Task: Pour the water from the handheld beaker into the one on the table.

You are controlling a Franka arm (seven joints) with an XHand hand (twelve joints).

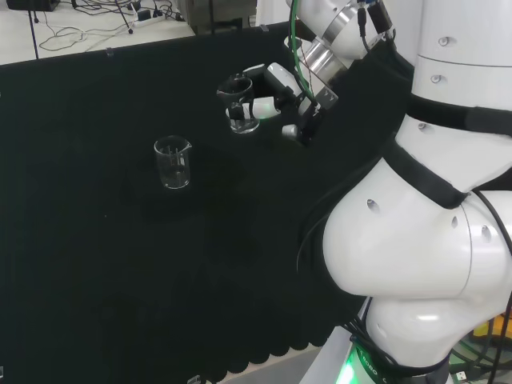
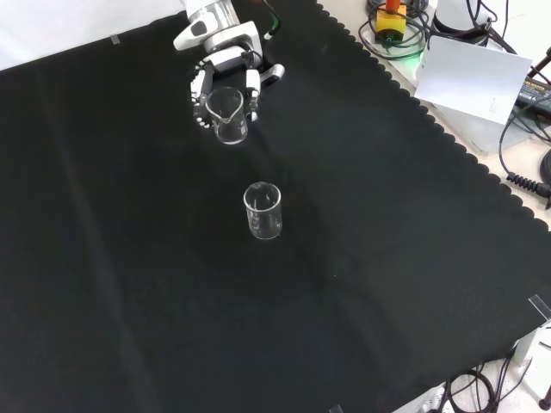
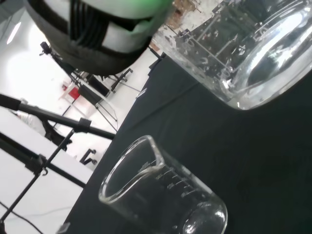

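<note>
Glass was all the ware on the black cloth (image 2: 413, 258): two beakers, counted in both the head and front views, and nothing else stood there. One hand (image 2: 225, 73) worked; its fingers were curled round the held beaker (image 2: 228, 114), which sat upright with its mouth up and its spout turned toward the front camera. In the head view the hand (image 1: 272, 90) clasped the same beaker (image 1: 240, 112) from the right side.

Its target, the table beaker (image 2: 263, 211), stood upright and alone on the cloth, well apart from the hand. In the front view it lay at about five o'clock from the held beaker; in the head view the table beaker (image 1: 173, 162) lay at about eight o'clock from it. So the move to come, as I judged it, had to carry the hand along that line until the spout hung over the open mouth, and only then tip.

From the wrist view the table beaker (image 3: 161, 195) looked empty, its spout lip clear to see, while the held beaker (image 3: 253, 53) showed droplets and what seemed to be water inside.
</note>
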